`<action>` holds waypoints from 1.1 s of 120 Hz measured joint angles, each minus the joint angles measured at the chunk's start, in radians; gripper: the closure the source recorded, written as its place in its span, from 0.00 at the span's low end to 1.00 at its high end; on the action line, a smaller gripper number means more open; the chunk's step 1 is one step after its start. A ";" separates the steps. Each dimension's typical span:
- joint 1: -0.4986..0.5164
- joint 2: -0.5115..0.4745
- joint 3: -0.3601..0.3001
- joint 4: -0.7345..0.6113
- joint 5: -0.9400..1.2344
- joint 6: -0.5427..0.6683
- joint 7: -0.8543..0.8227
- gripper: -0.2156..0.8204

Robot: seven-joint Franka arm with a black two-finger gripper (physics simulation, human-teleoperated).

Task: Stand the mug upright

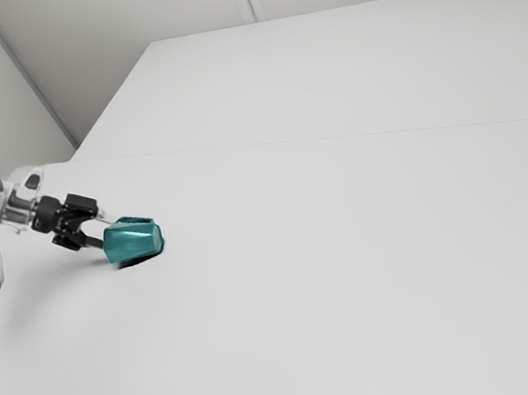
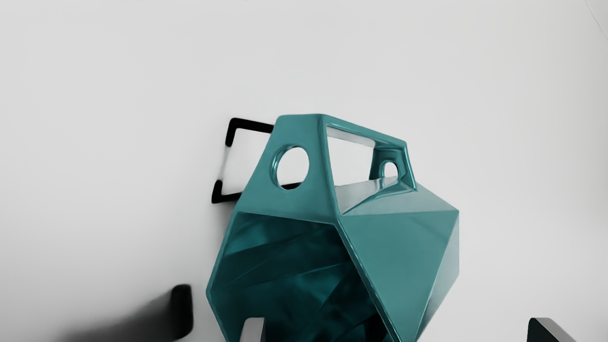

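1. Exterior view: Mug [image 1: 133, 241] is down on its side on the table [image 1: 356, 263], base toward the exterior view's right, mouth facing the gripper [image 1: 106, 233]. Not upright, so the actual goal is undone. Done so far: arm [image 1: 2, 204] is at the mug. Left, by my read: get a firm hold, tip it base-down, set it, let go.
2. Same view, position: mug sits right at the fingertips, just past them on the side away from the arm. Looks like touching or nearly; can't tell which from where I stand.
3. Wrist view: fingers [image 2: 254, 330] are well spread, no clamp on anything. One overlaps the dark mouth [image 2: 285, 270], the other stands off beyond the mug's outer wall, visible gap there. Whether the first is inside the mouth or only in front, can't tell. Handle [image 2: 299, 126] points off to one side, away from the fingers. Closing now would probably pinch the wall between them.
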 joint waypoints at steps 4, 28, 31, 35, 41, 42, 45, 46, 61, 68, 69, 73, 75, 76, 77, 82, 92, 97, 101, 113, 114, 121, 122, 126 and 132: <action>0.000 0.000 0.000 -0.007 -0.013 0.001 0.007 0.21; -0.002 0.000 -0.001 -0.042 -0.065 -0.008 0.042 0.21; -0.002 -0.001 -0.001 -0.042 -0.068 -0.012 0.046 0.23; -0.002 -0.002 -0.001 -0.043 -0.071 -0.016 0.051 0.29; -0.004 -0.003 -0.001 -0.043 -0.074 -0.021 0.057 0.41; -0.004 -0.003 -0.001 -0.043 -0.075 -0.022 0.058 0.43; -0.005 -0.003 -0.001 -0.043 -0.076 -0.024 0.061 0.49; -0.005 -0.003 -0.001 -0.043 -0.076 -0.024 0.062 0.51; -0.007 -0.004 -0.001 -0.042 -0.079 -0.031 0.076 0.74; -0.009 -0.006 -0.001 -0.039 -0.079 -0.033 0.082 0.81; -0.009 -0.006 -0.001 -0.039 -0.079 -0.033 0.082 0.81; -0.010 -0.008 -0.001 -0.038 -0.079 -0.033 0.086 0.84; -0.010 -0.008 -0.001 -0.038 -0.079 -0.033 0.088 0.85; -0.010 -0.009 -0.001 -0.038 -0.079 -0.034 0.089 0.85; -0.010 -0.009 -0.001 -0.037 -0.079 -0.034 0.090 0.86; -0.012 -0.011 -0.002 -0.036 -0.078 -0.034 0.094 0.88; -0.022 -0.023 -0.001 -0.037 -0.078 -0.034 0.102 0.91; -0.028 -0.033 -0.001 -0.040 -0.078 -0.035 0.106 0.92; -0.033 -0.045 -0.001 -0.041 -0.077 -0.035 0.109 0.93; -0.047 -0.090 0.000 -0.044 -0.070 -0.039 0.116 0.93; -0.049 -0.094 0.000 -0.044 -0.069 -0.040 0.116 0.93; -0.062 -0.129 0.000 -0.051 -0.054 -0.043 0.119 0.93; -0.065 -0.135 0.000 -0.054 -0.050 -0.043 0.119 0.93; -0.077 -0.159 0.000 -0.064 -0.031 -0.044 0.120 0.93; -0.098 -0.188 0.001 -0.071 0.010 -0.043 0.117 0.93</action>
